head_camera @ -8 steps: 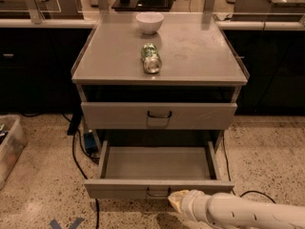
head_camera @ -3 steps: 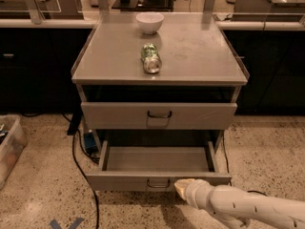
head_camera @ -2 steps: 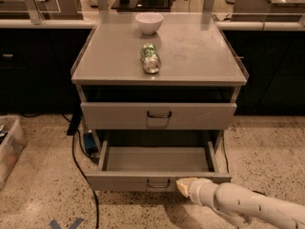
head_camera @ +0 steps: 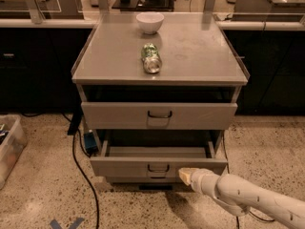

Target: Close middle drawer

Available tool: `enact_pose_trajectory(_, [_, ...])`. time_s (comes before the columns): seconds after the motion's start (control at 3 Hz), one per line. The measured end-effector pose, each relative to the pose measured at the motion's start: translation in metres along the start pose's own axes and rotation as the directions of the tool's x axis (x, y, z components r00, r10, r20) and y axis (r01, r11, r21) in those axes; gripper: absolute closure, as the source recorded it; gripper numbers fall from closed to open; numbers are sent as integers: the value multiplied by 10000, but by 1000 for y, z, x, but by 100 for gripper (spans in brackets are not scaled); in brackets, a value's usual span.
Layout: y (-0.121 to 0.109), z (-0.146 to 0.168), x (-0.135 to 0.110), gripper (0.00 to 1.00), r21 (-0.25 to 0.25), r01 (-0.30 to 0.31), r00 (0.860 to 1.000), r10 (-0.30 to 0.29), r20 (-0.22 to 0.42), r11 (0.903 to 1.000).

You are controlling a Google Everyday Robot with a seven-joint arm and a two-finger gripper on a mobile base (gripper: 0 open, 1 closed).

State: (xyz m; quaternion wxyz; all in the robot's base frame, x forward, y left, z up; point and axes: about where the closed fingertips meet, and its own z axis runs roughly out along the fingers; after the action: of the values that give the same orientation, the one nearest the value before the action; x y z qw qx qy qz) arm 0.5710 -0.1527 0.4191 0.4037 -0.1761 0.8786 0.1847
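- The robot's claw [head_camera: 185, 174] presses its pale tip against the front panel of the middle drawer [head_camera: 124, 166], low on the cabinet [head_camera: 159, 82] front and just to the right of the drawer's small dark loop handle [head_camera: 158, 168]. The claw is closed.
- The white segmented arm [head_camera: 248, 197] reaches in from the lower right of the cabinet, sloping up across the speckled floor [head_camera: 43, 185].
- The middle drawer stands partly out from the cabinet, its shallow grey tray showing empty behind the front panel — the closing push looks to be under way, with the job perhaps half done.
- Directly above it in the cabinet, the upper drawer [head_camera: 114, 116] also sits a little proud of the frame, a dark gap showing over its front.
- On the worktop [head_camera: 200, 51] that caps the cabinet, a white bowl [head_camera: 150, 22] stands at the back edge and a green can [head_camera: 151, 58] lies on its side near the centre, clear of the work below.
- The next move, by this reading, calls for a steady, level shove straight into the cabinet until the panel sits flush. Because contact is off to the right of the handle, the drawer may skew on its runners — a push kept square should avoid that.
- A black cable [head_camera: 78, 161] trails down the floor at the cabinet's left side, apart from the arm.
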Motion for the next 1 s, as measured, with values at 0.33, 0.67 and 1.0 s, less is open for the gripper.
enact_pose_trajectory(0.33, [-5, 3, -8, 100, -23, 195, 9998, -196, -101, 9998])
enact_pose_trajectory(0.67, [-28, 25, -54, 100, 346, 481, 9986, -488, 192, 9982])
enact_pose_trajectory(1.0, [-30, 34, -60, 100, 248, 520, 9985, -523, 138, 9983])
